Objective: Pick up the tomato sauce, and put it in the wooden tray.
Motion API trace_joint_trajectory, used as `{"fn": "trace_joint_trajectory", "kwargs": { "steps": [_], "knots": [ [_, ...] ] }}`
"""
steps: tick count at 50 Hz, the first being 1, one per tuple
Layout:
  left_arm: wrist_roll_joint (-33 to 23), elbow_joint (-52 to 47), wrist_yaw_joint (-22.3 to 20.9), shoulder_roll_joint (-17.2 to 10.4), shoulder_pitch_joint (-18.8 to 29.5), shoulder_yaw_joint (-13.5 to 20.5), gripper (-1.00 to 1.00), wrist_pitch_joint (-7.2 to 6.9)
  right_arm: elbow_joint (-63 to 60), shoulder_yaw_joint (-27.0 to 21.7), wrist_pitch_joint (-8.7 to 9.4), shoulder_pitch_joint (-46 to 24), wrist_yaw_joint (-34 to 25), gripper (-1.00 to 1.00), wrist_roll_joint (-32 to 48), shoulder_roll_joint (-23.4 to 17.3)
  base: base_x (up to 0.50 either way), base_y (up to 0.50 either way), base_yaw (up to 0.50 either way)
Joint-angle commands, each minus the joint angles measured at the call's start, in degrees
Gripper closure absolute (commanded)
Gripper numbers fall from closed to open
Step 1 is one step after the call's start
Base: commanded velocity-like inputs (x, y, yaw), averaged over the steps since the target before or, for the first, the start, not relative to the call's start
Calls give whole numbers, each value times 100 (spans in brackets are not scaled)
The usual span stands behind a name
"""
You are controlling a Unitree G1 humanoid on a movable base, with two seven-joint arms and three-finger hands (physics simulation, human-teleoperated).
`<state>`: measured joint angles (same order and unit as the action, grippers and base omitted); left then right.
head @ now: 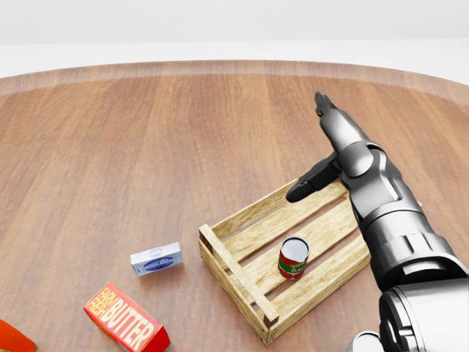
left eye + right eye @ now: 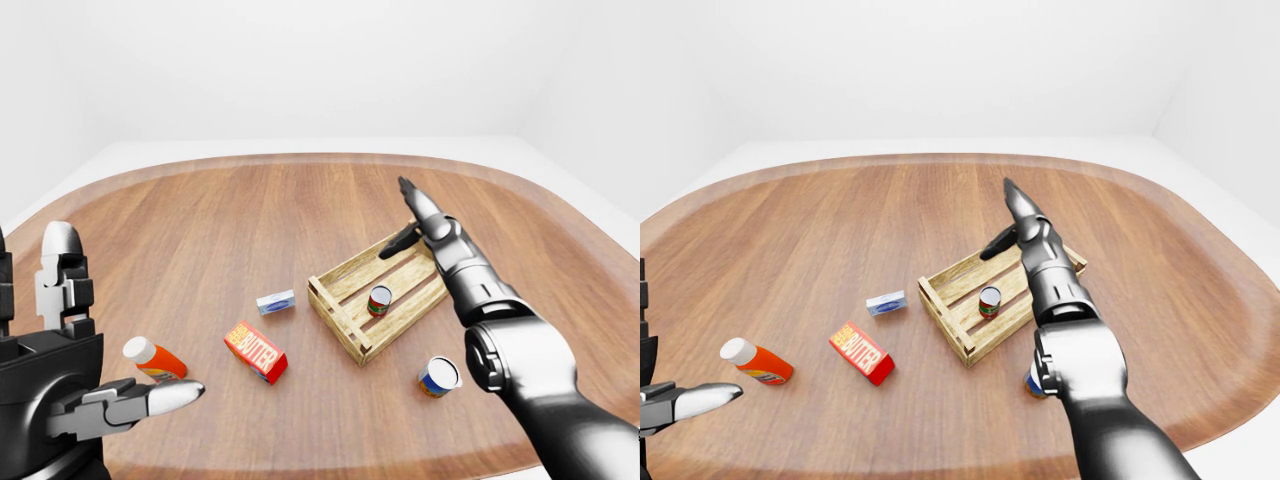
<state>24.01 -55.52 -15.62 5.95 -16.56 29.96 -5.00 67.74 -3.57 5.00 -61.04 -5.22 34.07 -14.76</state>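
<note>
A round wooden worktop [image 2: 230,220] fills the views, with white floor and walls beyond.

At the far left of the left-eye view, the left robot hand [image 2: 95,385] is low and close to the camera, cut off by the bottom and left edges. Its fingers [image 2: 150,401] are spread apart and hold nothing. It hides part of the worktop's near edge.

Just beside that hand lies an orange bottle with a white cap [image 2: 153,359], on its side. In the head view only a sliver of it shows at the bottom left corner. Next along lies a red butter box [image 1: 126,326], its near end cut off by the bottom edge of the head view. Near it is a small pale blue and white packet [image 1: 156,259]; its print is too small to read.

Right of centre sits the wooden tray [image 1: 242,275], a slatted crate. Its far right corner is hidden behind the right arm. The tomato sauce [image 1: 293,258], a small red can with a silver top, stands upright on the slats inside the tray.

The right robot hand [image 1: 322,147] is raised above the tray's far side, well apart from the can. Its fingers [image 1: 333,121] are stretched open, one pointing up and a dark thumb angling toward the tray; it holds and touches nothing.

At the right, a blue and white can [image 2: 438,376] lies on the worktop near the tray, partly hidden by the right forearm in the right-eye view.
</note>
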Motion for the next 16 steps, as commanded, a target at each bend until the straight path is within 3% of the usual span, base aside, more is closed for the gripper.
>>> {"fn": "trace_joint_trajectory", "kwargs": {
  "steps": [1,4,16],
  "knots": [
    [-16,-25,-15,24,-25,-7,-98,0,-1337,-201,0,277,-207,-100,-1437,99,0,0,0],
    [4,-24,-7,15,-4,15,-99,0,-2660,-238,0,742,-657,-100,-2050,256,0,0,0],
    [-57,18,-8,11,-5,-43,-99,0,-5476,-207,0,2027,-833,-100,-3223,608,0,0,0]
  ]
}}
